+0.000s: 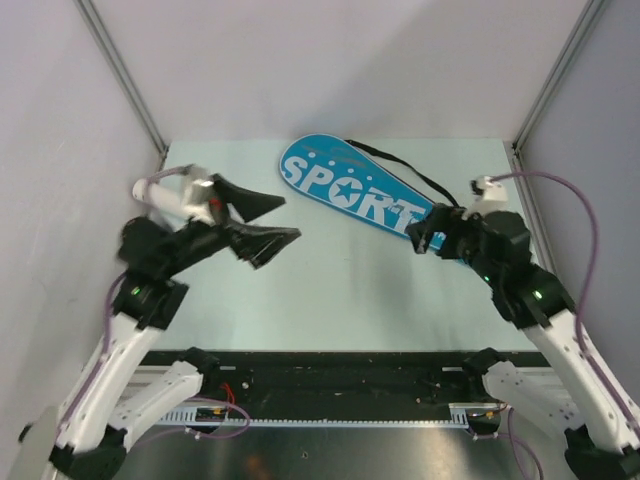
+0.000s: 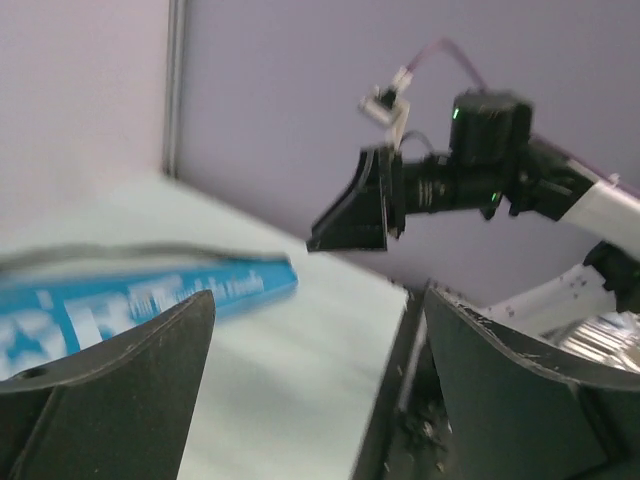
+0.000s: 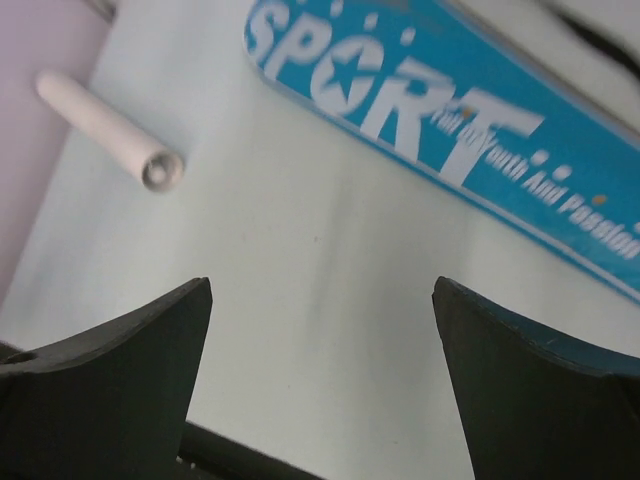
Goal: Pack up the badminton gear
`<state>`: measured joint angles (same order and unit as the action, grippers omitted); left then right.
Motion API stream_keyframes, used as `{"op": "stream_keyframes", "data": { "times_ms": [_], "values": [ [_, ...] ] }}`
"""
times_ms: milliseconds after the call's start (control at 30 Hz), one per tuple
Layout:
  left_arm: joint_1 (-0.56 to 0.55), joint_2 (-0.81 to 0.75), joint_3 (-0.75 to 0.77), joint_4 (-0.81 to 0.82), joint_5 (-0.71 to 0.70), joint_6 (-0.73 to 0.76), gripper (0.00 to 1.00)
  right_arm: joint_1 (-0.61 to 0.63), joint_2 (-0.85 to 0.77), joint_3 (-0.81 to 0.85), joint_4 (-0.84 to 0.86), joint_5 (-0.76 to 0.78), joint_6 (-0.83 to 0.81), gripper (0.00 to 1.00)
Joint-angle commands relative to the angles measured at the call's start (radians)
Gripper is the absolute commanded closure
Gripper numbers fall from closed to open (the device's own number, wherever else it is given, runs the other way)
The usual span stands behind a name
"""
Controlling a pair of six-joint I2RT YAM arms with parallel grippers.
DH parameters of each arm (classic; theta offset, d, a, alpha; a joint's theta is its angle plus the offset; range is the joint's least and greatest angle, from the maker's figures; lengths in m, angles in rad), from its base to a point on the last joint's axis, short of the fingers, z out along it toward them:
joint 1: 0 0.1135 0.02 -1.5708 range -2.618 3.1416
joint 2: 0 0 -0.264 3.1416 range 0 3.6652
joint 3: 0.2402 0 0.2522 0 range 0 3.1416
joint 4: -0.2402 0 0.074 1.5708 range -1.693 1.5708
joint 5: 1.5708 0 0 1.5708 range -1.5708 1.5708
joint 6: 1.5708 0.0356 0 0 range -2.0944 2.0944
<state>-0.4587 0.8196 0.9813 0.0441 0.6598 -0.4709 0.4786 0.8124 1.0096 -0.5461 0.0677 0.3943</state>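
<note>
The long blue "SPORT" racket bag lies flat and diagonal at the back of the table, its black strap trailing behind it. It also shows in the right wrist view and, blurred, in the left wrist view. A white cardboard tube lies by the left wall, its open end facing the middle; from above it is partly behind my left wrist. My left gripper is open and empty, raised left of the bag. My right gripper is open and empty at the bag's narrow right end. No rackets or shuttlecocks are in view.
Grey walls with metal corner posts close in the pale green table on three sides. A black rail runs along the near edge between the arm bases. The right arm appears in the left wrist view.
</note>
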Motion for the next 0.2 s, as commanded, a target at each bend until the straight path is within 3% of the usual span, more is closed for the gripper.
{"op": "stream_keyframes", "data": {
  "times_ms": [0, 167],
  "values": [
    [-0.011, -0.158, 0.114, 0.105, -0.018, 0.138, 0.09, 0.005, -0.175, 0.063, -0.052, 0.179, -0.043, 0.0],
    [-0.011, -0.26, 0.168, 0.106, -0.068, 0.207, 0.05, 0.005, -0.369, 0.129, -0.006, 0.253, -0.116, 0.0]
  ]
}}
